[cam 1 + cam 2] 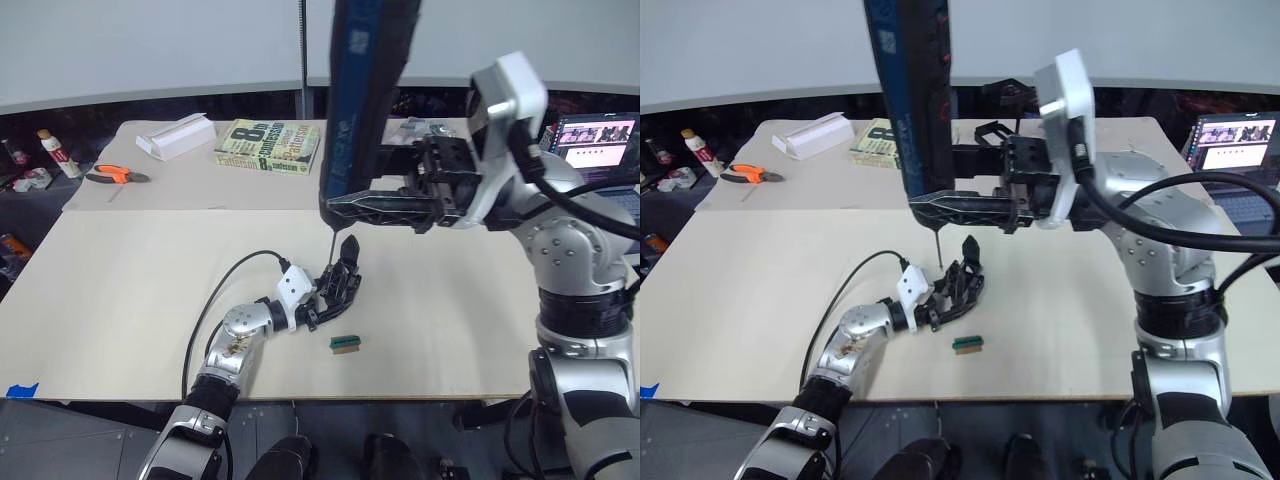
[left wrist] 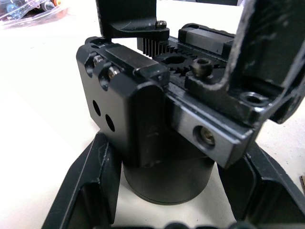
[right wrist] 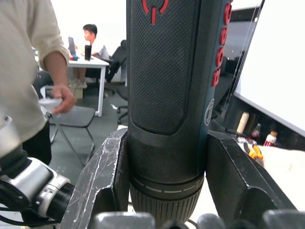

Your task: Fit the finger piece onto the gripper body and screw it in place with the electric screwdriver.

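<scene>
The gripper body [image 1: 338, 285], a chunky black part with a toothed rack and screws on top [image 2: 143, 95], stands on the pale tabletop [image 1: 120, 300]. My left gripper [image 1: 325, 300] is shut around its round base, a finger [image 2: 88, 191] on either side. The finger piece [image 1: 348, 250] rises pointed from the body's top. My right gripper [image 1: 375, 208] is shut on the electric screwdriver [image 1: 365, 90], held upright just above the body. Its thin bit [image 1: 333, 235] hangs above the body's top beside the finger piece. Its fingers [image 3: 102, 176] clamp the tool's lower barrel [image 3: 167, 95].
A small green-and-brown block [image 1: 345, 343] lies just in front of the body. At the back of the table are a book [image 1: 268, 146], a white box [image 1: 177, 135] and orange pliers [image 1: 115, 175]. A laptop [image 1: 600, 140] stands far right. A person [image 3: 28, 62] stands off to the left.
</scene>
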Controlling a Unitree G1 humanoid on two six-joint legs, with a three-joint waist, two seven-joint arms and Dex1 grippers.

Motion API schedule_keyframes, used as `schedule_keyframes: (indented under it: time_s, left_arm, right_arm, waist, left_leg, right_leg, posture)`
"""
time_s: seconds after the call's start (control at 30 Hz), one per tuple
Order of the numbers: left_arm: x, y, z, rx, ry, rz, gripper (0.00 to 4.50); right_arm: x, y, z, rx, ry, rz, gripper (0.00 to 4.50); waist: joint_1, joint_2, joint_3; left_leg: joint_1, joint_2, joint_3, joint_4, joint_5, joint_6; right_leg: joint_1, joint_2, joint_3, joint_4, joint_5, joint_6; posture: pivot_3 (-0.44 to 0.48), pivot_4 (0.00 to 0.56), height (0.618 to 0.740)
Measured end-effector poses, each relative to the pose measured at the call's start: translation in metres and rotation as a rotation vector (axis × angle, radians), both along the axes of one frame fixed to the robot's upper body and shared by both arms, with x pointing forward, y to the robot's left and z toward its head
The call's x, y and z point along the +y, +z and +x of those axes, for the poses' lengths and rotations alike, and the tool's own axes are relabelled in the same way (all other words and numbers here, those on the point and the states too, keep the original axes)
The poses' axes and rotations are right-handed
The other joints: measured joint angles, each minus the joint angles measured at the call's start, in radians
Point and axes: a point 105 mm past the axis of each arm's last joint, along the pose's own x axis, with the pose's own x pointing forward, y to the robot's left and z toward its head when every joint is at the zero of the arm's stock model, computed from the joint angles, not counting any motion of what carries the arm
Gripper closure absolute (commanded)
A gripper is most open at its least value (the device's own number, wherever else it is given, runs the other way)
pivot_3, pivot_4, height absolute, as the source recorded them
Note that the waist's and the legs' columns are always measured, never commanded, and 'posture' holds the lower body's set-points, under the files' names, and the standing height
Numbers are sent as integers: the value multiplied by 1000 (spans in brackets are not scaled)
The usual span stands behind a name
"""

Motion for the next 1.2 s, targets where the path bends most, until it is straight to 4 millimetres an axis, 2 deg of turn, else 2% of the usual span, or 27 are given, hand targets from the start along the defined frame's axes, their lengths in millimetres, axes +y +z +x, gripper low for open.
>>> schedule_keyframes:
  time_s: [0.3,0.73,0.9,1.2]
  left_arm:
    - [2,0,0,-1,0,7,2179]
    - [4,0,0,0,-3,12,2179]
    - [4,0,-1,1,-1,13,2179]
    - [4,0,-1,8,0,11,2179]
  right_arm:
    - [8,-17,17,16,-45,-59,2637]
    - [14,-28,21,8,-53,-83,2637]
    - [14,-44,21,41,-50,-109,2637]
    - [16,-53,22,55,-53,-113,2637]
  waist:
    - [-5,0,0]
    - [-12,0,0]
    - [-15,0,0]
    - [-16,0,0]
  left_leg:
    - [0,0,0,0,0,0]
    - [0,0,0,0,0,0]
    - [0,0,0,0,0,0]
    - [0,0,0,0,0,0]
  right_leg:
    - [-1,0,0,0,0,0]
    - [0,1,0,0,0,0]
    - [-1,0,0,0,0,0]
    - [0,1,0,0,0,0]
  posture:
    - [0,150,740]
    - [0,150,740]
    - [0,150,740]
    - [0,150,740]
